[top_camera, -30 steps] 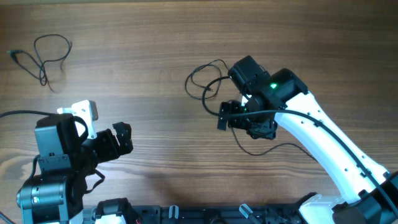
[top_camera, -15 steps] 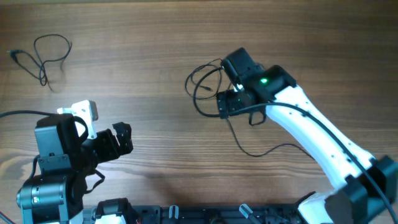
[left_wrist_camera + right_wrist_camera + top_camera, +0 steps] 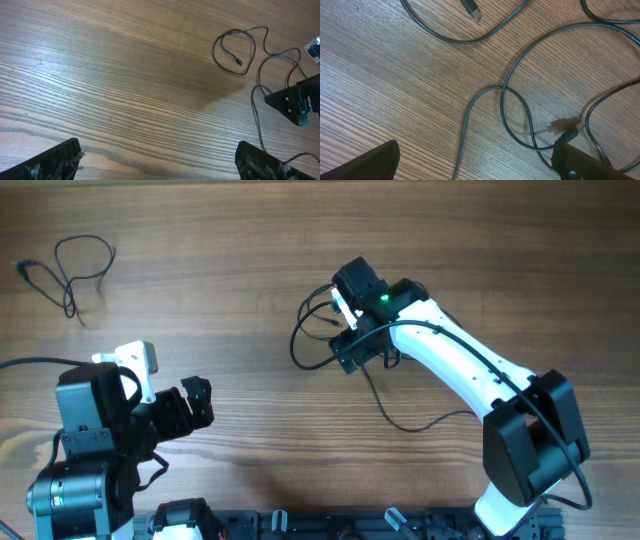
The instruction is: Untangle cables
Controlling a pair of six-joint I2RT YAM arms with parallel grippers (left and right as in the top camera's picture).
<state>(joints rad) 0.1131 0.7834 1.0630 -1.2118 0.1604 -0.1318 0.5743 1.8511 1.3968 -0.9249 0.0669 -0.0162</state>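
No legible text, labels, brands, numbers or signs anywhere in any of the views.

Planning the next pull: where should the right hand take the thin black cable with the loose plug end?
Take the thin black cable just behind its plug end, from straight above: that end lies flat on the wooden table, clear of the crossings.

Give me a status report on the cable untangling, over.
Left pincer open, idle. Right pincer open over tangled cables, nothing gripped. One loose loop lies apart. No obstruction seen.
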